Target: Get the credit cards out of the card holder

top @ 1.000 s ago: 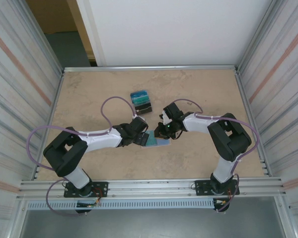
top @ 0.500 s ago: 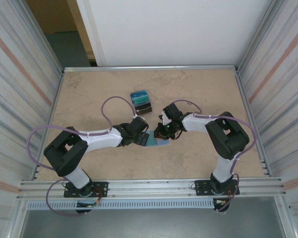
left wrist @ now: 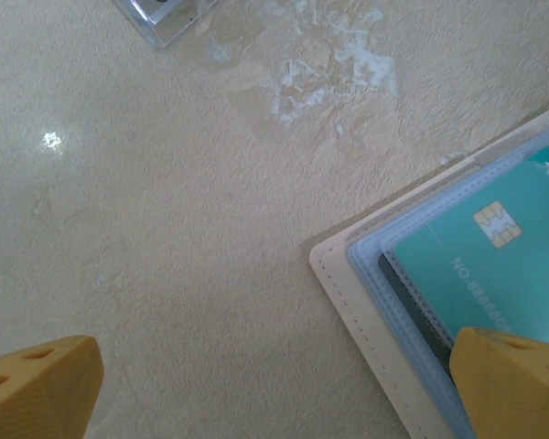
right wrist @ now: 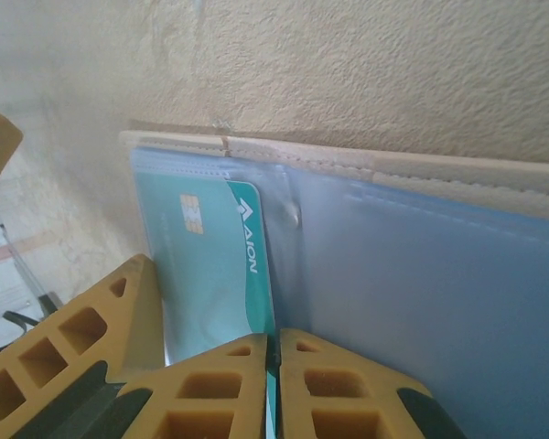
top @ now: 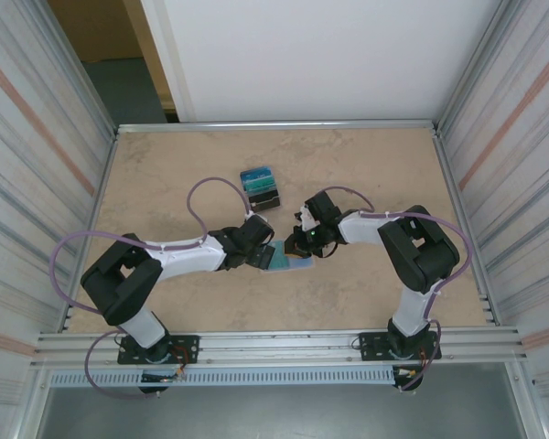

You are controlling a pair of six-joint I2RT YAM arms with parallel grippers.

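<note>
The right pincer (right wrist: 274,366) has been closed the last little way and is now pinched shut on the edge of the teal card (right wrist: 215,265), which is still lodged in the holder (right wrist: 421,274). The left pincer (left wrist: 274,384) is kept wide, one finger (left wrist: 517,384) laid on the holder's corner. The holder is found near the middle of the bench (left wrist: 165,229); other cards (top: 259,186) lie toward the far edge. The card is judged ready to be drawn out.

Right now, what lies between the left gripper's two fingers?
In the left wrist view: mostly bare table, then a corner of the card holder, holding a teal card.
</note>
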